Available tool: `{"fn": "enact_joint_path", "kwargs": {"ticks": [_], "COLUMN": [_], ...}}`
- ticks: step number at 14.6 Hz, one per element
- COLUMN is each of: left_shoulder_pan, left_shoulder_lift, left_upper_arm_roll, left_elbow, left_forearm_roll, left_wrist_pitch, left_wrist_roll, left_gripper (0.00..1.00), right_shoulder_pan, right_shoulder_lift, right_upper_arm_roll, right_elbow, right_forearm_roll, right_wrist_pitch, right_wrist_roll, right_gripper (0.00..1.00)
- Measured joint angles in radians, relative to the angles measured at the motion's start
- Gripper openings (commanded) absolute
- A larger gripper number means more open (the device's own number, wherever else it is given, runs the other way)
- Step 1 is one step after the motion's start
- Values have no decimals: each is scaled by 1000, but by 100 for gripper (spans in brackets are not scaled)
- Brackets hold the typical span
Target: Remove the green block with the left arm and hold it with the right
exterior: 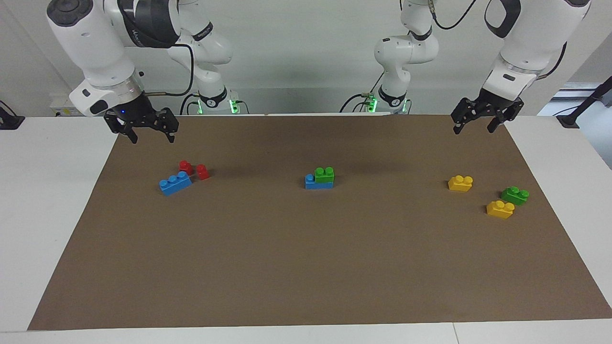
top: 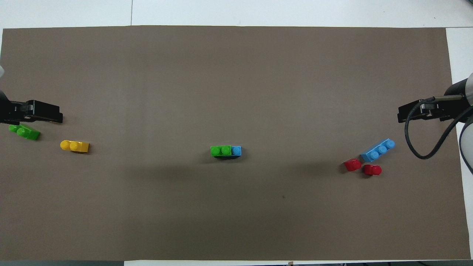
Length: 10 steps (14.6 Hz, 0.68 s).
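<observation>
Green block (exterior: 325, 175) atop blue brick (exterior: 318, 183) mid-table, well apart from both empty, spread-fingered grippers: left gripper (exterior: 476, 124), right gripper (exterior: 152, 136).

You had even, bright light over the whole scene, coming from above with no single hard source. The matte brown paper sheet (exterior: 306, 267) took it without glare, and the white worktop (exterior: 48, 200) around it was bright yet not blown out. Shadows were soft: faint dark smudges lay on the paper near the stacked green plastic two-stud brick (exterior: 325, 175) in the middle, and each small brick cast only a thin dark edge at its base. Both views were sharp across the paper, with no motion blur on the arms. Straight edges of the paper stayed straight toward the corners, so you saw little distortion.
</observation>
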State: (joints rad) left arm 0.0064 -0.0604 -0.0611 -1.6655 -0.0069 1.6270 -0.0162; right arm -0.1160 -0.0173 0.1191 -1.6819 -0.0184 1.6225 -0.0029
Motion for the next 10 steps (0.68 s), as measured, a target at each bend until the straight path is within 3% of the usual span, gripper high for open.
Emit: {"fn": "enact_joint_path", "kwargs": {"ticks": [5,10], "left_shoulder_pan": [0,0], "left_shoulder_lift": [-1,-1], "left_upper_arm_roll": [0,0], "left_elbow": [0,0], "left_forearm_roll": [0,0], "left_wrist_pitch": [-1,-1], "left_wrist_roll": [0,0], "left_gripper": [100,100], "right_shoulder_pan": [-1,24], "right_shoulder_lift": [0,10], "right_upper_arm_roll": [0,4], "right_elbow": [-5,-37], "right_forearm_roll": [31,146], "right_wrist_pitch": [75,103], "right_wrist_roll": [69,602], "right_gripper": [100,99]}}
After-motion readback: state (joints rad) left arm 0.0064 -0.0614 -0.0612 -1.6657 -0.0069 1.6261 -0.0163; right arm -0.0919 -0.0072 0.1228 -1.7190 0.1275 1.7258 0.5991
